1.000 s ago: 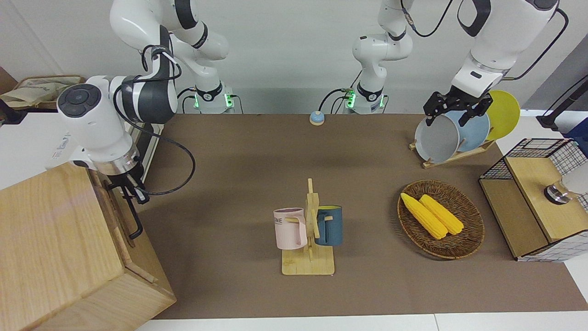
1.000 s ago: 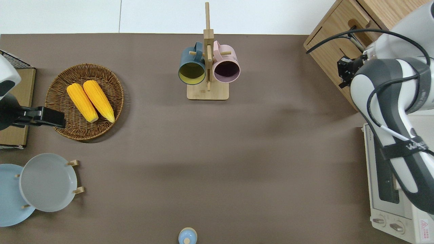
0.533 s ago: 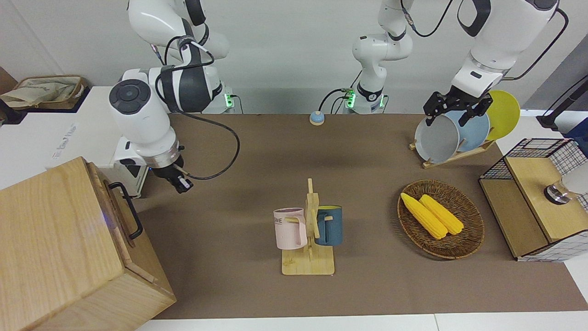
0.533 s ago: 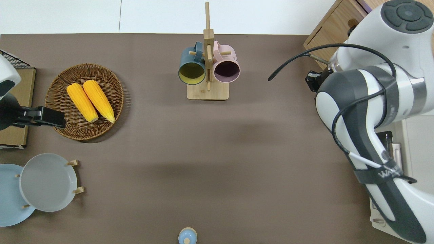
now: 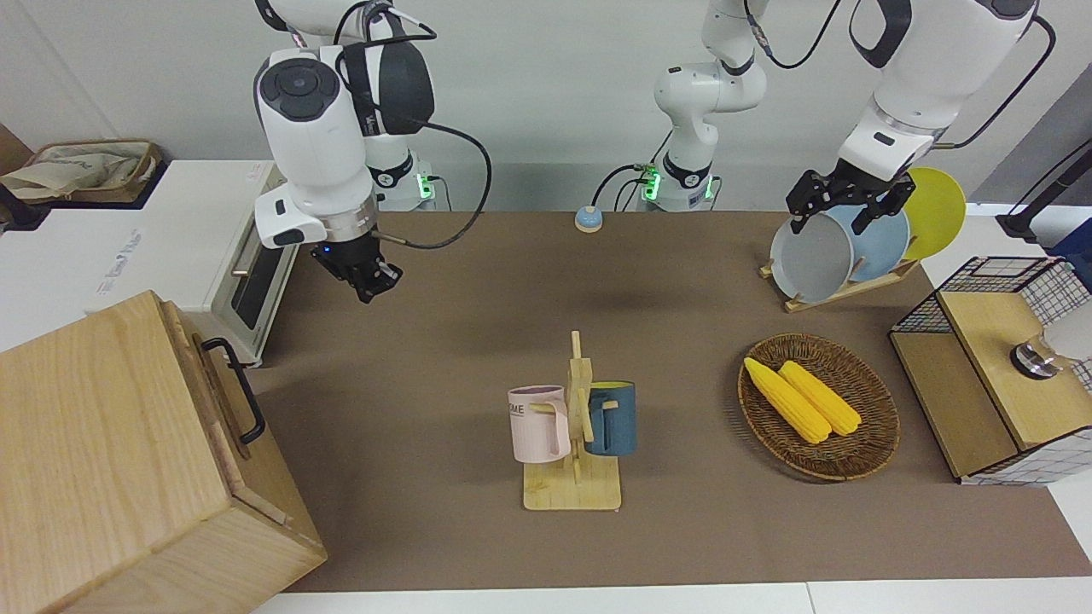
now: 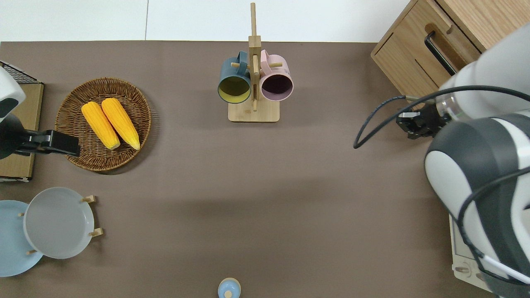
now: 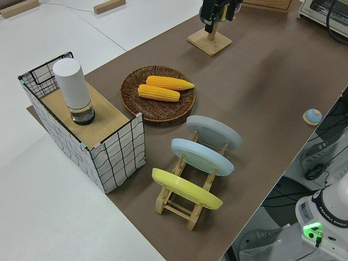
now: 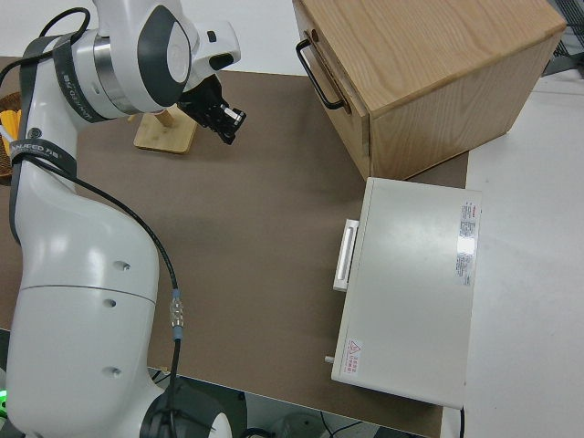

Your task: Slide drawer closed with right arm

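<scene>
Now the drawer (image 5: 223,408) sits pushed in, its flat front flush with the pale-wood box (image 5: 111,477) at the right arm's end of the counter (image 5: 444,358), its black loop handle (image 6: 439,53) free of any grip. Up in the air, the right gripper (image 6: 418,124) hangs over bare brown counter near the box's front, apart from the handle — whether its jaws are parted or pressed together cannot be told. The right arm (image 5: 328,136) carries a small blue light at the wrist. A white toaster oven (image 8: 406,287) stands beside the box, nearer to the robots. Mid-counter, a wooden mug rack (image 5: 576,443) holds a pink mug (image 5: 539,424) and a dark blue mug (image 5: 612,418). Toward the left arm's end lies a wicker basket (image 5: 870,452) with two corn cobs (image 5: 802,399), and nearer to the robots than the basket a wooden rack holds grey, blue and yellow plates (image 7: 201,157). The left arm is parked; the state of the left gripper (image 5: 840,200) — its jaws — cannot be told either. A wire-mesh shelf (image 7: 81,128) bears a white cylinder (image 7: 73,89).
</scene>
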Robot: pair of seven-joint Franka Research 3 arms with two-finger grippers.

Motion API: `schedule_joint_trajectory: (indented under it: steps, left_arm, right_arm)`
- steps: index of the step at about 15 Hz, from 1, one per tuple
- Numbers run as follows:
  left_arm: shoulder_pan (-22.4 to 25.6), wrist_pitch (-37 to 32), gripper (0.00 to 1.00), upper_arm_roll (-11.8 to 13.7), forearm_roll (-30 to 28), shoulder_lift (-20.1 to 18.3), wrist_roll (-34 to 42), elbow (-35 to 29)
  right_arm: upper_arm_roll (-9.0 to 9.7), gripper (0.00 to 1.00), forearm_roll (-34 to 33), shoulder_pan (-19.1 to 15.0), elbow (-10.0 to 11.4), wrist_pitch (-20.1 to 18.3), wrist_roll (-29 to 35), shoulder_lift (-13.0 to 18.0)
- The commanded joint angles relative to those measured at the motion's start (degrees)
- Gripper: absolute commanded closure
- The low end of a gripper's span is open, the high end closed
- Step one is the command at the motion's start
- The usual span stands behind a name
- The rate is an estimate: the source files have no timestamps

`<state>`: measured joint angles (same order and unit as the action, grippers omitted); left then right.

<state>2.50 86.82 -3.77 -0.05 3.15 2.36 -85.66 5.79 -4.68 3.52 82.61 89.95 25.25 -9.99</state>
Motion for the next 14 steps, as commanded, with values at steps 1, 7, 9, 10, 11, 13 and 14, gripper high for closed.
schedule_joint_trajectory:
  steps: [1, 7, 9, 10, 11, 13, 14]
  left_arm:
    - [-0.39, -1.04, 0.01, -0.01, 1.02, -0.16, -0.6, 0.58]
    - [-0.39, -1.04, 0.01, -0.01, 1.02, -0.16, -0.6, 0.49]
    - [-0.39, -1.04, 0.01, -0.01, 1.02, -0.25, -0.6, 0.49]
    - [-0.39, -1.04, 0.01, -0.01, 1.02, -0.25, -0.6, 0.49]
    - [-0.39, -1.04, 0.01, -0.01, 1.02, -0.25, -0.6, 0.58]
    - [-0.3, -1.04, 0.01, -0.01, 1.02, -0.25, -0.6, 0.58]
    - [-0.39, -1.04, 0.01, -0.01, 1.02, -0.25, -0.6, 0.49]
  right_arm:
    - [-5.6, 1.0, 2.31, 1.84, 7.03, 1.1, -10.02, 6.2]
    - [-7.11, 0.978, 3.89, 0.87, 12.49, 2.25, -18.29, 11.14]
    - [-7.11, 0.795, 3.98, 0.17, 11.88, 1.9, -19.09, 11.14]
    - [-7.02, 0.537, 3.98, 0.17, 11.52, 1.64, -19.01, 11.05]
    - [-7.02, 0.383, 3.89, 0.52, 11.17, 1.63, -18.57, 10.96]
    - [-7.02, 0.003, 3.98, 0.52, 10.38, 1.46, -18.3, 10.61]
    - [-7.02, 0.009, 3.89, 0.35, 10.2, 1.46, -18.39, 10.44]
